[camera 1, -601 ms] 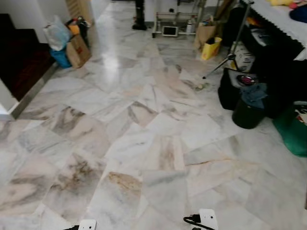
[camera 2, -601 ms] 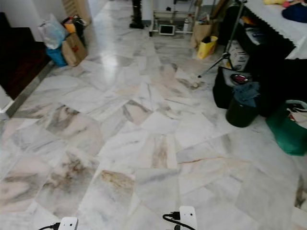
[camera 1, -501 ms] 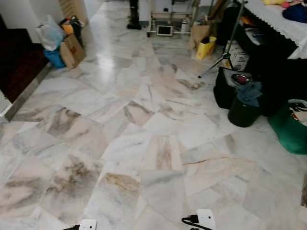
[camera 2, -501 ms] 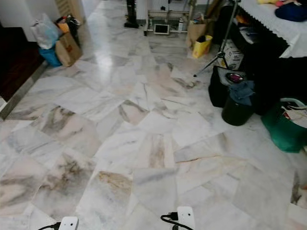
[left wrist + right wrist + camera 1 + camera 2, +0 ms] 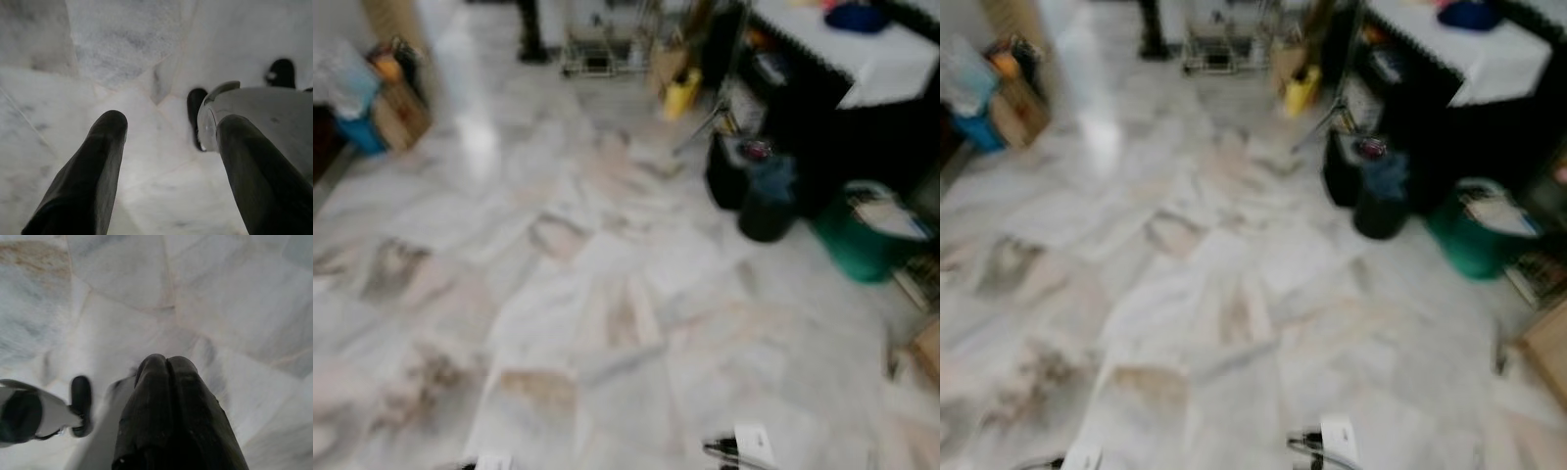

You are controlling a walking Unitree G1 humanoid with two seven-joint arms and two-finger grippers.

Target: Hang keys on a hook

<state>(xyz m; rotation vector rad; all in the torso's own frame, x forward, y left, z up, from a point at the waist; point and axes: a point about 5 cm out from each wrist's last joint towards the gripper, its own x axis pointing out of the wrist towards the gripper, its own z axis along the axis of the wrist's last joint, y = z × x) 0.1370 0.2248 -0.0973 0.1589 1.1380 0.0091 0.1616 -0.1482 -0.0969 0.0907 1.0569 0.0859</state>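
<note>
My left gripper (image 5: 171,122) hangs over the marble floor (image 5: 122,44) with its two black fingers wide apart and nothing between them. Beside it in the left wrist view is my own silver leg (image 5: 264,112) with a black foot (image 5: 195,105). My right gripper (image 5: 167,363) also points down at the floor. Its fingertips are pressed together, and nothing can be seen between them.
The eye views are blurred by motion. Pale marble floor (image 5: 568,294) stretches ahead. At the right stand a dark table with a white cloth (image 5: 862,59), a black bucket (image 5: 764,211) and a green bag (image 5: 857,245). A yellow bag (image 5: 677,93) and cardboard bags (image 5: 396,108) lie farther back.
The whole picture has slid left and gone blurry, so the camera has turned to the right. The table and the green bag now sit further into view.
</note>
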